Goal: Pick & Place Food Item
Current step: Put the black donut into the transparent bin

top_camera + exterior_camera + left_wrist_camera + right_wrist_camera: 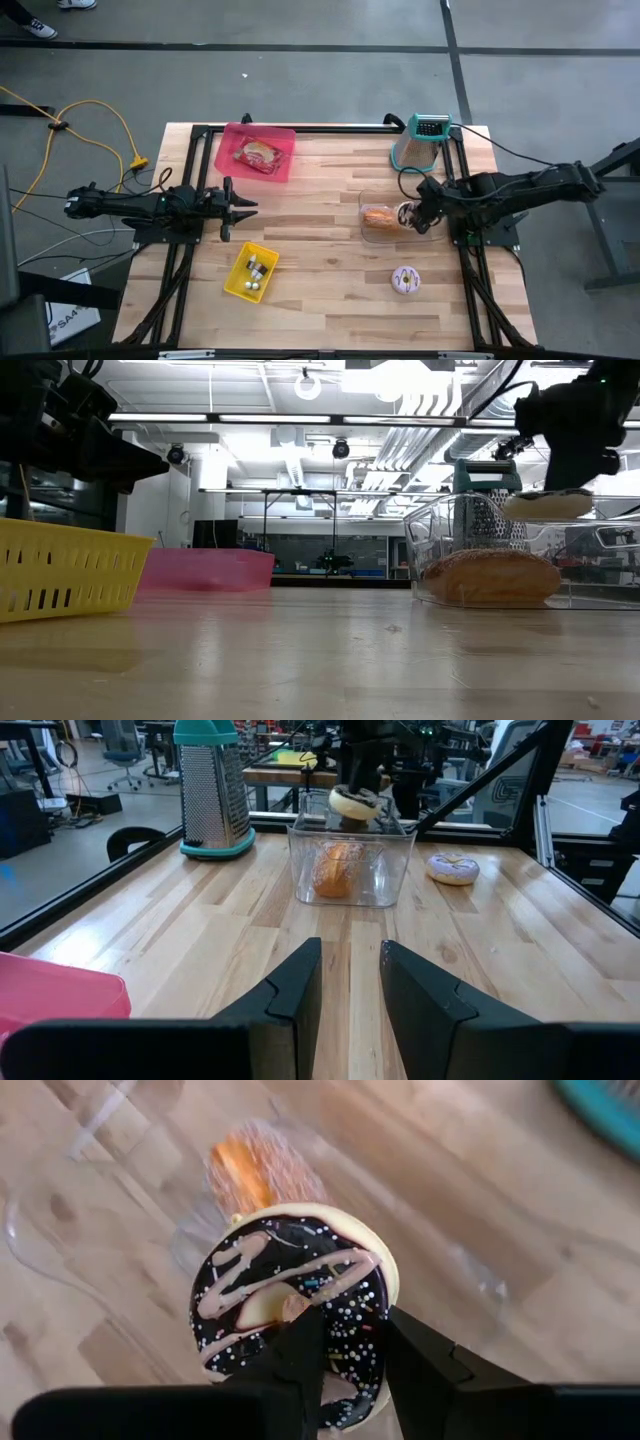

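Note:
A chocolate-glazed donut with sprinkles hangs over a clear plastic container at the table's right, with my right gripper shut on it. The low view shows the donut just above the container's rim. A bread roll lies inside the container. A pink-iced donut lies on the table nearer the front edge. My left gripper waits level at the table's left, open, with nothing between its fingers. My right gripper pinches the donut's ring between its two fingers, one finger at the hole and the other outside the rim. The fingers slant down from the table's right. The donut is lifted clear, roughly level, above the container.
A pink tray holding a wrapped food item stands at the far left. A yellow basket with small items sits near the front left. A metal grater with a teal top stands at the far right, behind the container.

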Tool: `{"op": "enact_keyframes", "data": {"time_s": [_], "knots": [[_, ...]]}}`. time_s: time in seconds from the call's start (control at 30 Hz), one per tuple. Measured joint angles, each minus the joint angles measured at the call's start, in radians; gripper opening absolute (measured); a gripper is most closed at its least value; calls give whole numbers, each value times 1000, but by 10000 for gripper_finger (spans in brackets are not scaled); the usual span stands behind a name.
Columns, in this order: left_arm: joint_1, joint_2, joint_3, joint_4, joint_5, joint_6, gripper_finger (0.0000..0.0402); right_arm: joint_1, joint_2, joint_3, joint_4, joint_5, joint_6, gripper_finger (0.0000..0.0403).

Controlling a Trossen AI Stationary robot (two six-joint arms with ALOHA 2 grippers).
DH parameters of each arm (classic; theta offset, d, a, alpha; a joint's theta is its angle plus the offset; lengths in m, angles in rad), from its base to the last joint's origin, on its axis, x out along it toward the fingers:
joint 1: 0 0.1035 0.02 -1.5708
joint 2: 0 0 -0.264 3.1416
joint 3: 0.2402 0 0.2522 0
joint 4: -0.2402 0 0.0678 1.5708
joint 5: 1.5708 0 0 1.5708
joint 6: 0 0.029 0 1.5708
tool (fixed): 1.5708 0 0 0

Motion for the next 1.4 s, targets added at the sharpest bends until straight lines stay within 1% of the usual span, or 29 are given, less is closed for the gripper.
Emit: {"op": "enact_keyframes", "data": {"time_s": [0.13, 0.3, 0.4, 0.8, 1.03, 1.17, 1.4], "knots": [[0, 0, 0, 0, 0, 0, 100, -5, 0, 0, -51, -62, 82, 87], [0, 0, 0, 0, 0, 0, 100, -4, 0, -1, -134, -98, 157, 87], [0, 0, 0, 0, 0, 0, 100, -4, 0, -1, -164, -94, 180, 87], [0, 0, 0, 0, 0, 0, 100, -4, 4, -1, -178, -76, 188, 87], [0, 0, 0, 0, 0, 0, 100, 14, 83, -2, -187, -57, 264, 87], [0, 0, 0, 0, 0, 0, 100, 24, 141, -2, -168, -53, 275, 87], [0, 0, 0, 0, 0, 0, 100, 24, 233, -2, -164, -80, 286, 87]]}}
